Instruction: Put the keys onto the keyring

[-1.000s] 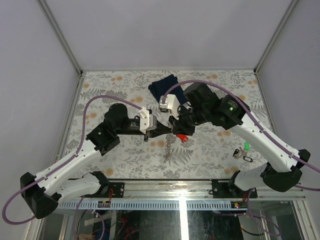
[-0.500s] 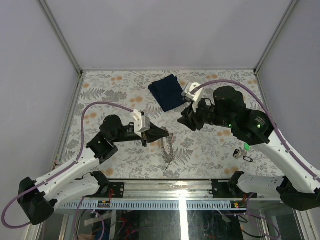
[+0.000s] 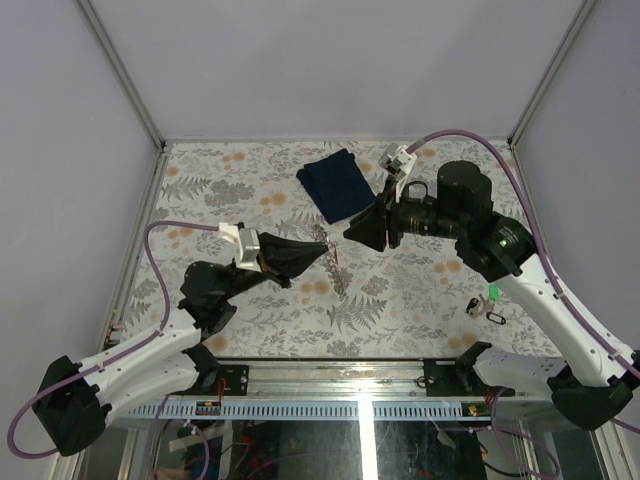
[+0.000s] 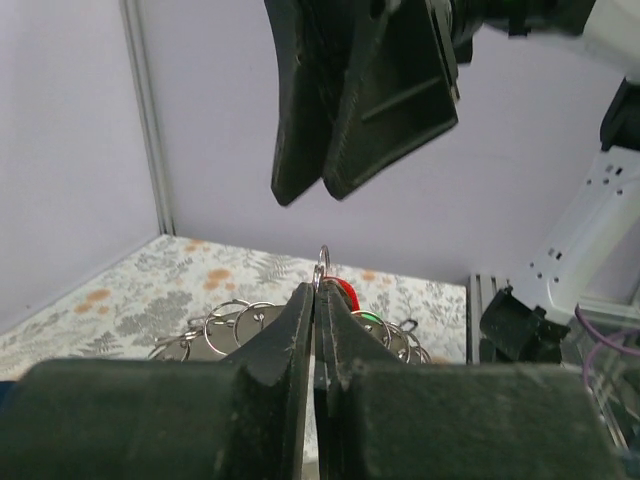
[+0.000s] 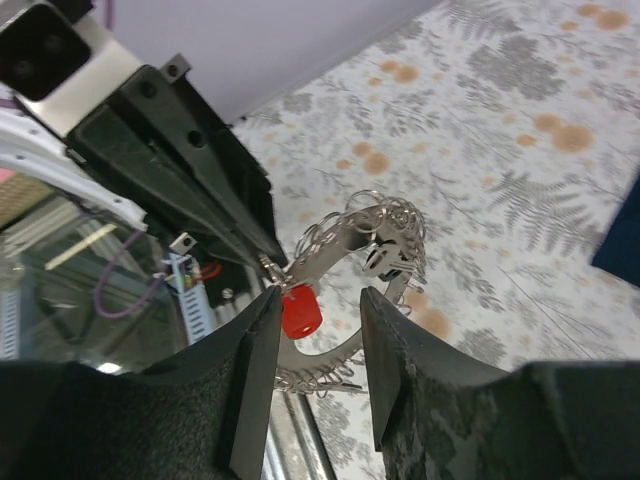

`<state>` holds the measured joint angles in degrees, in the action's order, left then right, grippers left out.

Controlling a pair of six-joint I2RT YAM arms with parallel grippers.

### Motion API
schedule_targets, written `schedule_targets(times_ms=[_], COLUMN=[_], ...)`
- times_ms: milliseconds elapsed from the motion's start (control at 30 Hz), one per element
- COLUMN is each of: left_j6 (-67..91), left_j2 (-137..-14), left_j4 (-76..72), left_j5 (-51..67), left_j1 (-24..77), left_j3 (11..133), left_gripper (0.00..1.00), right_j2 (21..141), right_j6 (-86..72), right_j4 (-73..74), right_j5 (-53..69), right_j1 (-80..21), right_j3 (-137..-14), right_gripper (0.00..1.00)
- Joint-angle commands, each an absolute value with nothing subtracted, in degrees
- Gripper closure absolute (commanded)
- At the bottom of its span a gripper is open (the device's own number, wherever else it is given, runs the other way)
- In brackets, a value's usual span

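My left gripper (image 3: pixel 322 249) is shut on a small ring of the keyring (image 3: pixel 338 274), a silvery loop strung with several small rings, which hangs from its tips above the table. In the left wrist view the shut tips (image 4: pixel 318 290) pinch that ring, with a red key head (image 4: pixel 346 291) just behind and a green one (image 4: pixel 371 318) far behind on the table. My right gripper (image 3: pixel 350 233) faces the left one, open. In the right wrist view its jaws (image 5: pixel 318 300) stand either side of the red key (image 5: pixel 301 311) without gripping it, and the keyring (image 5: pixel 352 238) lies beyond. A green key (image 3: pixel 493 292) and a black key (image 3: pixel 472 306) lie at the right.
A dark blue folded cloth (image 3: pixel 338 185) lies at the back middle of the flowered table (image 3: pixel 220 180). A small black ring (image 3: pixel 495 318) lies by the loose keys. Grey walls stand on three sides, and a metal rail (image 3: pixel 360 370) runs along the near edge.
The two grippers drew apart, then rose and now face each other tip to tip. The left gripper pulled back leftwards. The keyring still hangs from the left tips.
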<state>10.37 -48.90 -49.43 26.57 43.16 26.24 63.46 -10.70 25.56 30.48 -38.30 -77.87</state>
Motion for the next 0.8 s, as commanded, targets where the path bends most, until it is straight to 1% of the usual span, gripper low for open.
schedule_targets(times_ms=[0, 100, 433, 767], left_j6=[12.9, 12.9, 13.3, 13.2], left_j2=[-47.6, -47.7, -47.9, -48.2], left_j4=[-63.1, -63.7, -63.2, -61.8], left_j5=[20.9, 20.6, 21.7, 22.5], left_j1=[43.3, 43.3, 43.3, 43.3], left_j3=[25.8, 25.9, 26.3, 27.2], left_gripper=[1.0, 1.0, 1.0, 1.0], right_j2=[61.7, 61.9, 62.9, 64.0], right_j6=[-18.7, -21.1, -22.7, -24.6], right_j4=[12.8, 9.1, 5.6, 2.8], right_j5=[38.7, 39.3, 40.1, 43.6], right_j1=[-38.1, -38.1, -38.1, -38.1], right_j3=[-75.2, -73.2, -71.6, -70.5], right_gripper=[0.56, 0.55, 0.55, 0.61])
